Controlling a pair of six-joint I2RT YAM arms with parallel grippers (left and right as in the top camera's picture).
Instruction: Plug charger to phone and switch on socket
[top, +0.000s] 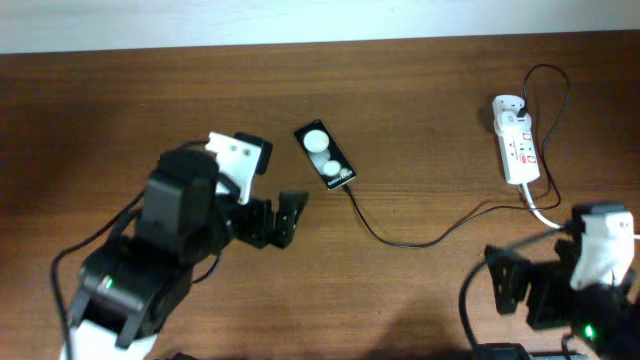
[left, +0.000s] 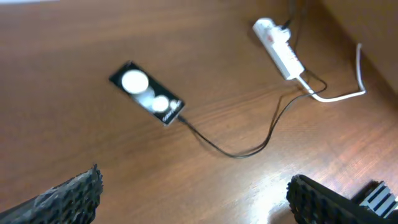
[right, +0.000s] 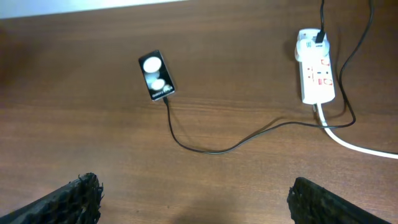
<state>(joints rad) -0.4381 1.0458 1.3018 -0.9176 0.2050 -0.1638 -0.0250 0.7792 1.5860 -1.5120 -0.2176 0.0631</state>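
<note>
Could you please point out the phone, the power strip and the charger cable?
phone (right: 156, 75), right wrist view, middle of its black face.
power strip (right: 318, 73), right wrist view, middle of its body.
charger cable (right: 205, 151), right wrist view, lowest curve of its slack.

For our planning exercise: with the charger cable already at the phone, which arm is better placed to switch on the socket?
Right. The right arm is nearer the socket, jaws open and empty; the left arm is beside the phone.

Dark wooden table (top: 120, 90) — pale strip (top: 300, 15) along its far edge.
</note>
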